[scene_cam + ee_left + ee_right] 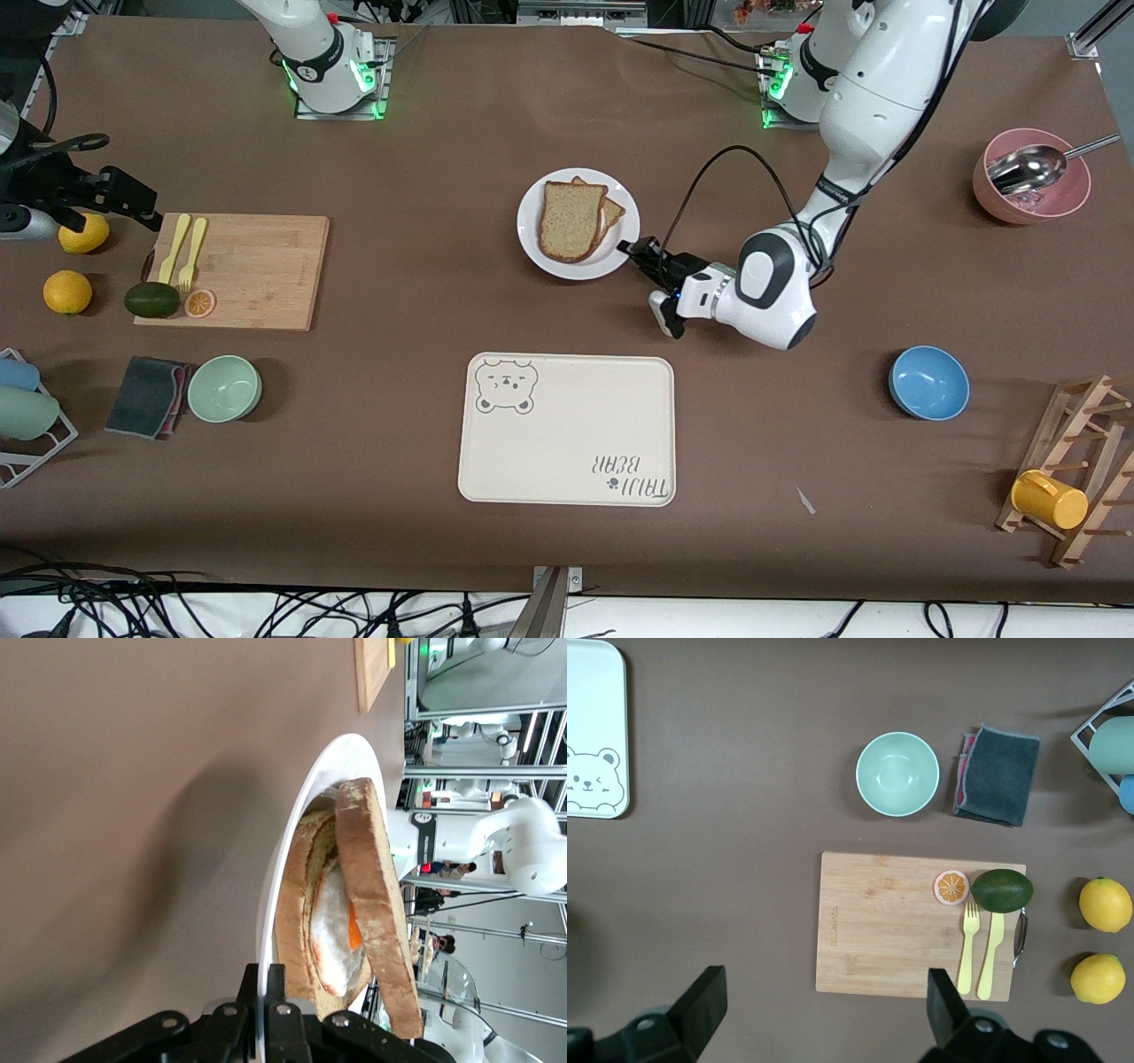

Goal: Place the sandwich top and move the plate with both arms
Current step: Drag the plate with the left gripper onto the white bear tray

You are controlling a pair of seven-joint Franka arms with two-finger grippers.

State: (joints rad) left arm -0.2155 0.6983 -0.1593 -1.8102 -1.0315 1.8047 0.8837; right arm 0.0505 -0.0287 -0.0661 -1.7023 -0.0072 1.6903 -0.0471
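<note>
The white plate (pixel 620 257) is held up over mid-table, farther from the front camera than the tray. The sandwich top (pixel 571 220), a speckled slice, lies on the lower slice there. In the left wrist view it (pixel 372 904) leans on a fried egg (pixel 337 921) over the bottom slice. My left gripper (pixel 640 251) is shut on the plate's rim (pixel 301 815) at the left arm's side, one finger (pixel 250 988) below and one above. My right gripper (pixel 133 199) hangs open and empty over the table by the cutting board; its fingers (pixel 704 997) stand wide apart.
A cream bear-print tray (pixel 567 430) lies nearer the front camera than the plate. A cutting board (pixel 248 270) holds a fork, knife, avocado and orange slice. Green bowl (pixel 224 388), blue bowl (pixel 928 382), pink bowl with spoon (pixel 1032 177), lemons (pixel 67 291) and a mug rack (pixel 1076 478) surround.
</note>
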